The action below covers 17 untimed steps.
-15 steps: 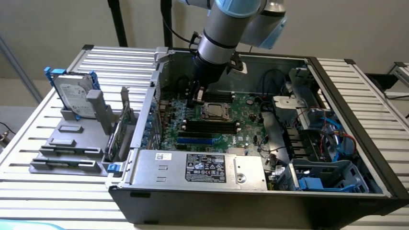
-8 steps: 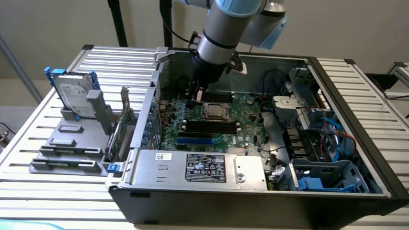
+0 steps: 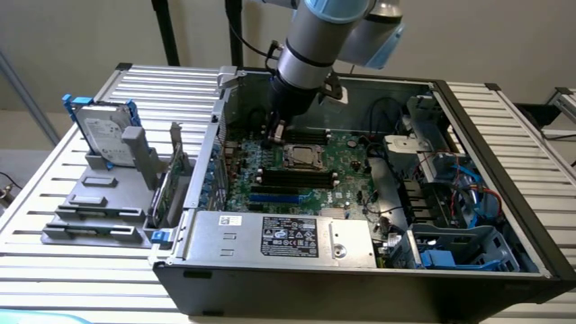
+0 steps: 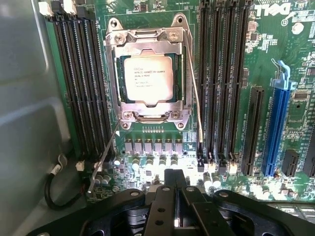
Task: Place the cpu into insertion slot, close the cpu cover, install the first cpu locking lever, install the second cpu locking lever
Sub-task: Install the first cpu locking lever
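The cpu point(image 4: 147, 77), a square chip with a dull silver top, lies seated in the insertion slot point(image 3: 301, 156) on the green motherboard. The silver cpu cover point(image 4: 183, 78) is folded down flat around it, hiding most of the socket. Two thin wire locking levers stand free of the frame: one point(image 4: 195, 93) runs along one side, the other point(image 4: 104, 157) angles away from a corner. My gripper point(image 4: 176, 179) is shut with nothing between its fingers. It hovers above the board a short way off the socket, and in the exterior view point(image 3: 275, 135) it sits just to the socket's left.
Long black memory slots point(image 4: 224, 83) flank the socket on both sides, and a blue expansion slot point(image 4: 275, 128) lies beyond. The grey case wall point(image 4: 24, 98) is close, with black cables point(image 4: 54, 191). A power supply point(image 3: 279, 236) and drive cage point(image 3: 450, 246) fill the case front.
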{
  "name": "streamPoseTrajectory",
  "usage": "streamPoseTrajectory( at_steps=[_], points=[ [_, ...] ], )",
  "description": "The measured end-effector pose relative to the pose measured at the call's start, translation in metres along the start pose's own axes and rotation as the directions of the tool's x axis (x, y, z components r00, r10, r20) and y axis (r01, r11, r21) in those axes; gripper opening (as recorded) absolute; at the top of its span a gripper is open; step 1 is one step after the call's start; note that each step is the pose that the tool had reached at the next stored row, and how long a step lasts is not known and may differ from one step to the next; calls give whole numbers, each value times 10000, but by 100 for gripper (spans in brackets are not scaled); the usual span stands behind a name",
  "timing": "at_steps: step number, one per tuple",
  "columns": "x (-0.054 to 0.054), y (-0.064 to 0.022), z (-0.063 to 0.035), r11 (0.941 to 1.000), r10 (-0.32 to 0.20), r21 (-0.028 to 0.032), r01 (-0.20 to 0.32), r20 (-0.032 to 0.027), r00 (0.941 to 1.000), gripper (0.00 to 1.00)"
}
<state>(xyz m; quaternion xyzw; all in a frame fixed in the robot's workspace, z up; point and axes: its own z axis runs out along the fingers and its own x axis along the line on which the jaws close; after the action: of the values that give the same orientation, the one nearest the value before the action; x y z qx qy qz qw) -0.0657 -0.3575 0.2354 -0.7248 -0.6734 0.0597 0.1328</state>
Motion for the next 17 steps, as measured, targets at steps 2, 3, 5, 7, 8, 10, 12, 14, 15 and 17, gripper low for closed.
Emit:
streamPoseTrajectory(
  at_steps=[2, 3, 5, 7, 8, 10, 12, 14, 15, 17],
  points=[
    [1, -5, -15, 9999, 120, 6, -120, -119, 9999, 11],
    [1, -8, -24, 9998, 180, 8, -180, -187, 9997, 11],
    [3, -16, -43, 9995, 309, 9, -309, -320, 9990, 11],
    [4, -23, -61, 9990, 437, 8, -437, -447, 9980, 11],
    [5, -27, -71, 9987, 513, 7, -513, -518, 9973, 11],
    [7, -35, -88, 9979, 652, 8, -653, -649, 9958, 11],
    [8, -42, -104, 9969, 791, 10, -793, -779, 9938, 11],
    [9, -49, -121, 9955, 948, 13, -951, -914, 9913, 11],
    [10, -52, -128, 9947, 1024, 14, -1028, -973, 9900, 11],
    [11, -58, -141, 9928, 1189, 15, -1194, -1094, 9869, 11]
  ],
)
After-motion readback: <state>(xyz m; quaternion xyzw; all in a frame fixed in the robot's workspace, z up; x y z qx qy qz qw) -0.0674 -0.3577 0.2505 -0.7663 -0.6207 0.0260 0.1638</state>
